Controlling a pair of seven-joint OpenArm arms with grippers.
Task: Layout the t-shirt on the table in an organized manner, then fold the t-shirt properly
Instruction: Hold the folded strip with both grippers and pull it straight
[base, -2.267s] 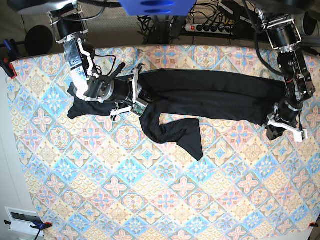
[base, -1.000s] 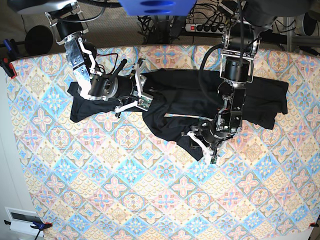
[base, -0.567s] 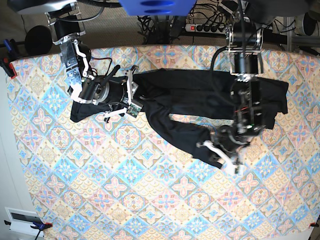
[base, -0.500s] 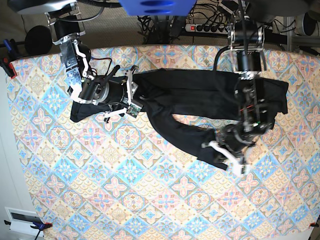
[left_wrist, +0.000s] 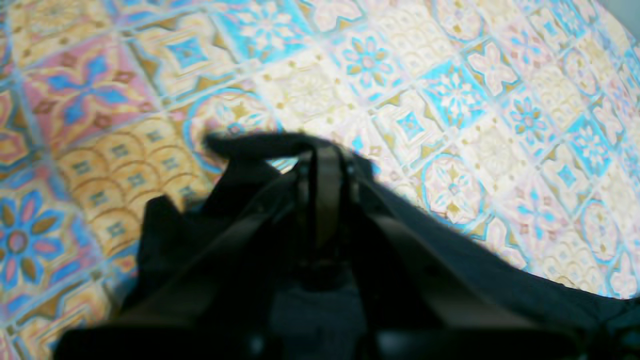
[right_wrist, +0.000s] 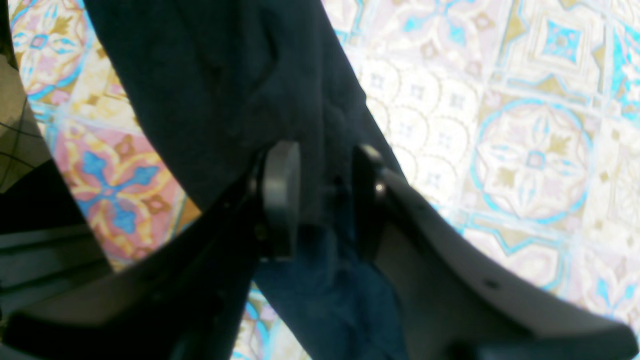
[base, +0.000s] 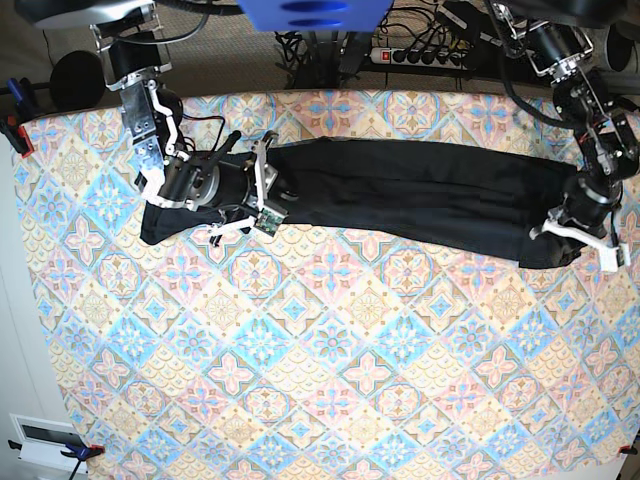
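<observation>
From the base view I see the shirt (base: 420, 200) drawn out in a long black band across the far half of the table (base: 330, 400), its two ends at my two grippers. My left gripper (base: 572, 243) has its fingers (left_wrist: 327, 195) pressed together on a fold of the shirt's end, the cloth bunched around and past the tips well above the table. My right gripper (base: 262, 190) is part open around the other end, the shirt running between its two pads (right_wrist: 280, 195) and trailing off beyond them over the table.
</observation>
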